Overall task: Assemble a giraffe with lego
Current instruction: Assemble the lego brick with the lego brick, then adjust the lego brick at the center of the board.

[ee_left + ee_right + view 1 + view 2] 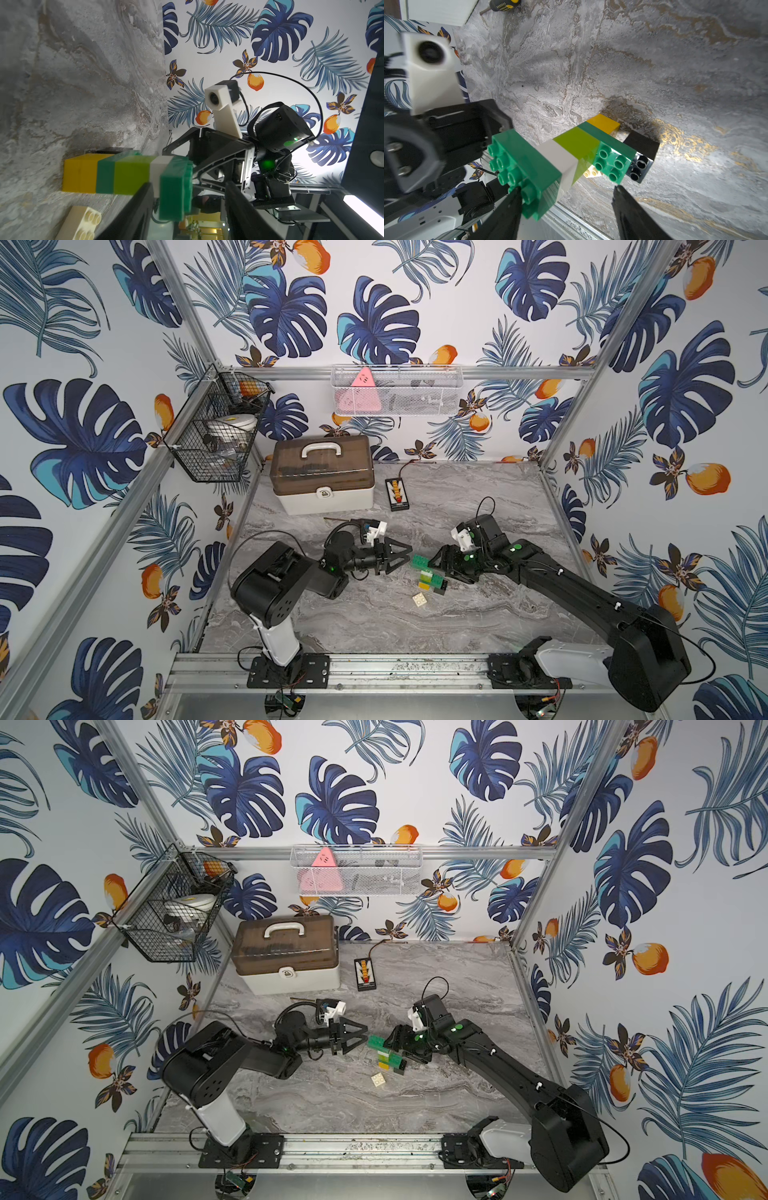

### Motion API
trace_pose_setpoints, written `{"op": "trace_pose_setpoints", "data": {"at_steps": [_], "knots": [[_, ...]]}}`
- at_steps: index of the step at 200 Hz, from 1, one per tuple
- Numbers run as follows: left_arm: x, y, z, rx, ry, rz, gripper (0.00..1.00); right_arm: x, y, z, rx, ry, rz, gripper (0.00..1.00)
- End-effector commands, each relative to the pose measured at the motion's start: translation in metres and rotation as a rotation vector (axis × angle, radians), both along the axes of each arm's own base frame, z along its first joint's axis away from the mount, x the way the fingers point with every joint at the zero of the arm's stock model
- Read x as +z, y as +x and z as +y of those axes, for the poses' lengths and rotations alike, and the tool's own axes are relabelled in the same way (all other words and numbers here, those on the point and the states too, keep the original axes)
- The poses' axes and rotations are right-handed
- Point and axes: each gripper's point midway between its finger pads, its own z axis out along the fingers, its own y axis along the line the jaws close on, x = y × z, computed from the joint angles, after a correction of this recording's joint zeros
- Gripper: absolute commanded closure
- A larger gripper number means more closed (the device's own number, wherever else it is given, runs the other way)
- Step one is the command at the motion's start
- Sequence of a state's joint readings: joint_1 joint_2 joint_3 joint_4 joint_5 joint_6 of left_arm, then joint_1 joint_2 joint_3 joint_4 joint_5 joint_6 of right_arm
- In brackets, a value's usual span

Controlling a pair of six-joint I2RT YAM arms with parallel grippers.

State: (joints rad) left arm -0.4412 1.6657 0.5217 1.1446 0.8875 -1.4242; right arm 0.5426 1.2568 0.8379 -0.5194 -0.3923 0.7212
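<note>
The giraffe (427, 576) stands upright on the marble table (478, 614): yellow and black legs, dark green body, lime and white neck, dark green head brick (419, 561) on top. My left gripper (409, 558) reaches in from the left and is open. In the left wrist view the head brick (172, 193) sits between its fingers (137, 207) with gaps on both sides. My right gripper (436, 563) is open on the right side. One of its fingers (512, 199) lies against the head's studs (512, 172); the other is clear. A loose white lego brick (420, 599) lies just in front.
A brown-lidded toolbox (322, 475) and a small black controller (397, 493) stand at the back of the table. A screwdriver (503, 4) lies behind the left arm. Wire baskets (216, 435) (395, 391) hang on the walls. An aluminium rail (374, 672) runs along the front.
</note>
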Motion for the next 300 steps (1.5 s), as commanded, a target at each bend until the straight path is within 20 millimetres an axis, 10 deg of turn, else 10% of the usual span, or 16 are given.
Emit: {"op": "trace_pose_setpoints", "data": {"at_steps": [1, 78, 150, 224, 300], "knots": [[-0.019, -0.008, 0.010, -0.024, 0.250, -0.006, 0.36, -0.022, -0.016, -0.029, -0.034, -0.160, 0.078, 0.28], [-0.023, -0.048, 0.080, 0.052, 0.847, -0.053, 0.30, 0.001, -0.003, -0.019, -0.026, -0.119, 0.020, 0.24], [-0.071, -0.097, 0.032, -0.109, 1.065, -0.062, 0.31, 0.053, 0.005, -0.035, -0.050, -0.153, -0.141, 0.17], [-0.097, -0.097, -0.029, -0.141, 1.179, -0.224, 0.32, 0.035, -0.013, -0.073, -0.098, -0.223, -0.090, 0.15], [-0.114, -0.084, -0.040, -0.191, 1.344, -0.357, 0.34, 0.042, -0.009, -0.089, -0.121, -0.207, -0.095, 0.15]]}}
